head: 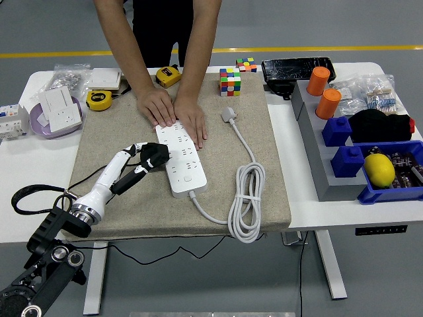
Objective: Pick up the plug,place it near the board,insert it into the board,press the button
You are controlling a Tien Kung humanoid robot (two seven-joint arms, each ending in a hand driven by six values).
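The black plug point(155, 156) lies on the beige mat point(132, 205), tight against the left side of the white power board point(183, 158). My left hand point(140, 162) reaches in low from the lower left. Its fingers are stretched out, their tips touch the plug's left side, and the thumb hangs below; it holds nothing. A person at the far side presses both hands point(177, 112) flat on the board's far end. The board's button point(188, 177) sits near its front end. My right hand is out of sight.
The board's white cable point(246, 198) lies coiled on the mat to the right, its own plug point(229, 113) further back. Two colour cubes point(230, 81), two yellow tape measures point(99, 100) and a grey block point(317, 155) with orange cylinders and blue bins stand around.
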